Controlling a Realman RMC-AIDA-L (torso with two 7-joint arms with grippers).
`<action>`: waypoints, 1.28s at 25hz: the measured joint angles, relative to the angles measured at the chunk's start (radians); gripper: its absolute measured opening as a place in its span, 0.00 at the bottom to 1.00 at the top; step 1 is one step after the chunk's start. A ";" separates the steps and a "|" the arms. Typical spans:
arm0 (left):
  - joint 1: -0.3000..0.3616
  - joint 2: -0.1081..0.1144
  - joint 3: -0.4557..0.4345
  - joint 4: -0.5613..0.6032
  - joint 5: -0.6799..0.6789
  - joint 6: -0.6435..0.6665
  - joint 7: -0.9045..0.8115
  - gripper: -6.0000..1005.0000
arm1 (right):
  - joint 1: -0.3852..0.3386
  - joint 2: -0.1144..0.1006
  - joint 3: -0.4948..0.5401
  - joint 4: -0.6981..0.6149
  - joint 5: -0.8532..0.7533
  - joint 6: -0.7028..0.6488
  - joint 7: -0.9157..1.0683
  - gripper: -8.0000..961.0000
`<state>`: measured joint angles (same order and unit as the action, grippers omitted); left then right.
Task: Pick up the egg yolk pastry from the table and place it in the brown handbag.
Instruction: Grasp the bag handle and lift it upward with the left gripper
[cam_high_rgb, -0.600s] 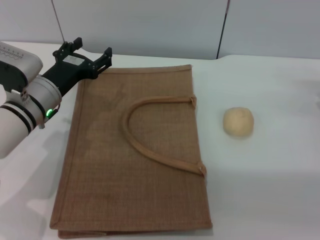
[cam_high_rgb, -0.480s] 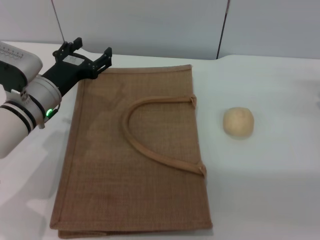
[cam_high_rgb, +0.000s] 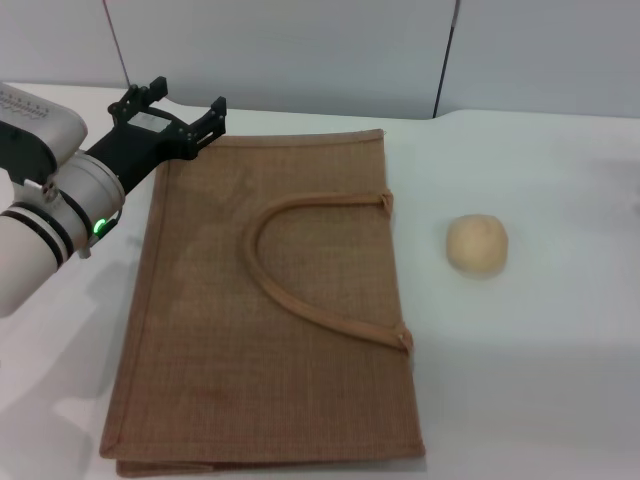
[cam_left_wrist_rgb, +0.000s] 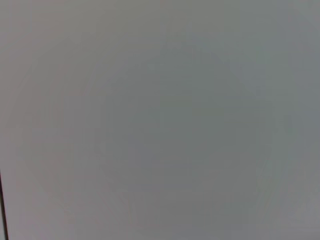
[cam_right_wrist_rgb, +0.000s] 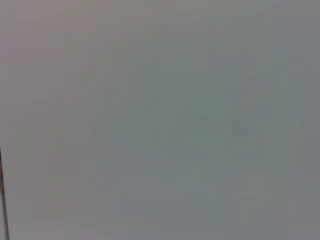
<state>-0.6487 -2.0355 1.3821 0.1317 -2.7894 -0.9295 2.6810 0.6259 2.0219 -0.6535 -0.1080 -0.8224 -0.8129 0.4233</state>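
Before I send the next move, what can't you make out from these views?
- Right gripper: in no view.
- Brown handbag: lying flat in the head view, so its opening and inside are hidden.
- Egg yolk pastry: underside hidden.
- Both wrist views: only blank grey, no table.
- Left gripper: open, beside the bag's far corner.

A: Where did the head camera look from?
B: From above, forward and down at the table (cam_high_rgb: 540, 380), the brown handbag (cam_high_rgb: 270, 400) filling 6 to 9 o'clock, a wall at 12.
A: And the wrist cameras?
B: Each faced only a blank grey surface, sharing nothing recognisable with the head view.
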 joint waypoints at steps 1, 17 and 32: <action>0.000 0.000 0.000 0.000 0.000 0.000 0.001 0.88 | 0.000 0.000 0.000 0.000 0.000 0.000 0.000 0.93; -0.001 0.011 0.049 0.033 0.171 0.008 -0.182 0.88 | -0.003 0.000 -0.002 -0.003 -0.001 0.014 0.000 0.93; 0.014 0.066 0.050 0.159 0.575 0.093 -0.558 0.88 | -0.013 -0.002 -0.003 -0.005 -0.001 0.015 0.000 0.93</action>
<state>-0.6344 -1.9692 1.4322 0.2904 -2.2144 -0.8363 2.1225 0.6126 2.0198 -0.6566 -0.1135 -0.8238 -0.7975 0.4234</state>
